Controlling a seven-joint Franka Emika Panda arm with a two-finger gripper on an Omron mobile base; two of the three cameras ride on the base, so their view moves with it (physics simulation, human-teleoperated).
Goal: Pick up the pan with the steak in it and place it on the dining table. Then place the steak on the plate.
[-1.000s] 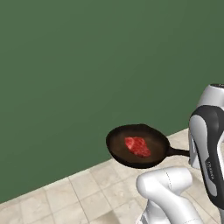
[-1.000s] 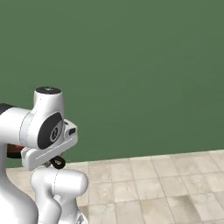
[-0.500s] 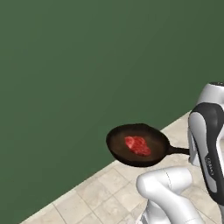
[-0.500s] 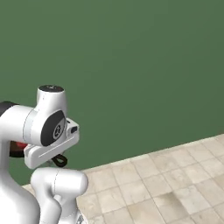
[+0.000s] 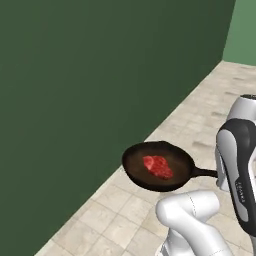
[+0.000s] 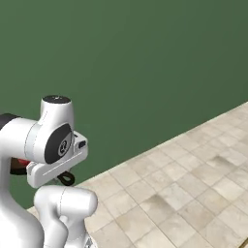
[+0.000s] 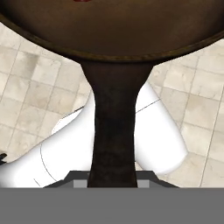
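The round dark pan (image 5: 135, 167) hangs in the air in front of the arm, level, above the tiled floor. The red steak (image 5: 158, 166) lies near the pan's middle. The pan's long black handle (image 5: 205, 173) runs right and disappears behind the white forearm. In the hand view the handle (image 7: 113, 131) runs from the pan's bowl (image 7: 112, 26) straight down into my gripper (image 7: 112, 177), which is shut on it. The fingertips themselves are hidden by the handle. The dining table and the plate are out of view.
A dark green wall (image 5: 75, 75) stands close on the left and ahead. Its corner (image 5: 227, 30) shows at the upper right of the left base view. Beige tiled floor (image 6: 193, 184) spreads out to the right. The robot's own white links sit below the pan.
The whole picture has shifted in both base views, so the base has moved. More floor and a wall corner now show. The pan and steak stay in the same place relative to the arm.
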